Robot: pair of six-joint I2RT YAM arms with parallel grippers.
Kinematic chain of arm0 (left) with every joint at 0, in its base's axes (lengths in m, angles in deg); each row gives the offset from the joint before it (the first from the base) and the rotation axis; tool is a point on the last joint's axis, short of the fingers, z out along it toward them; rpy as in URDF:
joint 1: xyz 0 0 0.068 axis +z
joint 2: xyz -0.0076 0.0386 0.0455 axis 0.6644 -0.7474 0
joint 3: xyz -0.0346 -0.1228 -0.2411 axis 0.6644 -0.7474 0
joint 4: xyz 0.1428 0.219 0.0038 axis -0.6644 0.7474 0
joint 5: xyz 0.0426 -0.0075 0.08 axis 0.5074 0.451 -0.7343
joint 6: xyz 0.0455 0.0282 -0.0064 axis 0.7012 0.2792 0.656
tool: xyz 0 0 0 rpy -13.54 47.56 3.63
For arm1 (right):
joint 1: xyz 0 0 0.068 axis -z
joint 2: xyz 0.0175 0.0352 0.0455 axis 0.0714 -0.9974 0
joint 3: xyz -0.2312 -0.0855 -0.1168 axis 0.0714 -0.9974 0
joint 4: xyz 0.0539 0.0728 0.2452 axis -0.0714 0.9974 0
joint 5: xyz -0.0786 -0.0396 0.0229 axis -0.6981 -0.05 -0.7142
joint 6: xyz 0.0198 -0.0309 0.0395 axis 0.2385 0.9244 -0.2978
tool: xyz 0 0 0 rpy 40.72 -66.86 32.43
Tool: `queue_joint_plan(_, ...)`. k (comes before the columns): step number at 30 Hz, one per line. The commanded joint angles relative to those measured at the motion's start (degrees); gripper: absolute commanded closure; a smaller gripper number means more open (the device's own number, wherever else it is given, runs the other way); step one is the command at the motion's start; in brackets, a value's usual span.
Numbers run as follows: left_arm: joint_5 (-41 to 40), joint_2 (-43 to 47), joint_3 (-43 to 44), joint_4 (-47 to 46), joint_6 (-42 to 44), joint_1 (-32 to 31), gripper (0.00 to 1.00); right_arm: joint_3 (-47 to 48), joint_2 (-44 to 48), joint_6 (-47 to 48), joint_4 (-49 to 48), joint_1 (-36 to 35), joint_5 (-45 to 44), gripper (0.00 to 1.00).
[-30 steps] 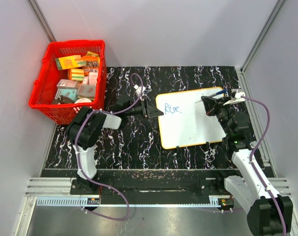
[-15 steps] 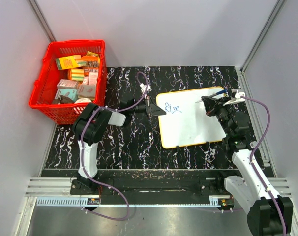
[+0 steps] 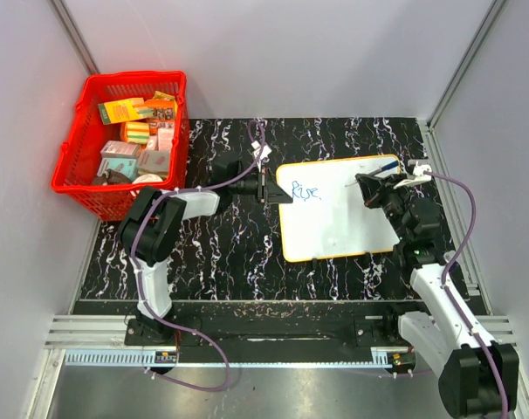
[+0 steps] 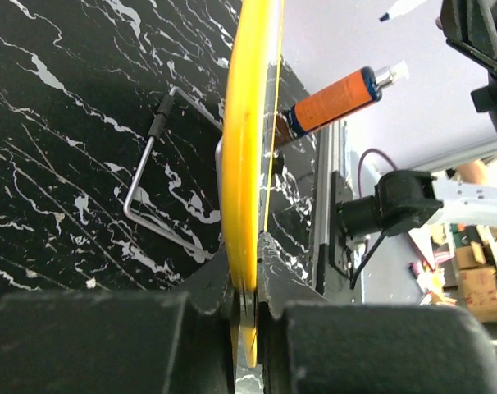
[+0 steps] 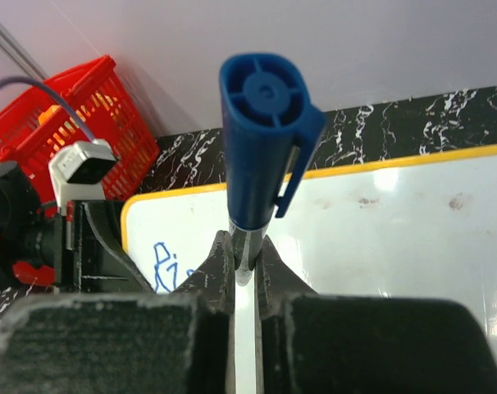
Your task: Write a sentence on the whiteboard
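Note:
The whiteboard (image 3: 334,225), white with a yellow rim, stands propped up on the black marbled table right of centre. One blue word of the sentence (image 3: 306,193) stands near its top left corner. My left gripper (image 3: 270,188) is shut on the whiteboard's left edge; in the left wrist view the yellow rim (image 4: 250,148) sits pinched where the left gripper (image 4: 250,250) closes. My right gripper (image 3: 374,187) is over the board's upper right part, shut on a blue marker (image 5: 263,139). The right gripper (image 5: 247,254) looks at the whiteboard (image 5: 380,222) and the blue writing (image 5: 162,264).
A red basket (image 3: 81,140) full of small boxes stands at the back left. A bent metal wire (image 4: 150,176) shows on the table side of the board. An orange tube (image 4: 339,100) shows beyond the board's rim. Grey walls enclose the table.
My left gripper has shut on the whiteboard's left edge. The board has shifted slightly. The right arm with the marker has hardly moved.

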Motion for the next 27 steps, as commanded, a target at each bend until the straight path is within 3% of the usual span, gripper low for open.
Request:
queue_joint_plan(1,-1.74,2.34,0.86,20.34,23.52,0.6,1.0,-2.55,-0.71,-0.56,-4.47,0.0,2.91,1.0)
queue_joint_plan(11,-1.22,3.57,5.17,35.11,33.9,0.6,1.0,-3.01,0.0,3.38,-4.75,-4.74,0.28,1.0)
queue_joint_plan(27,-1.13,2.51,5.96,36.01,34.26,0.6,1.0,-4.94,-2.2,6.82,-10.72,-9.49,-5.51,1.0)
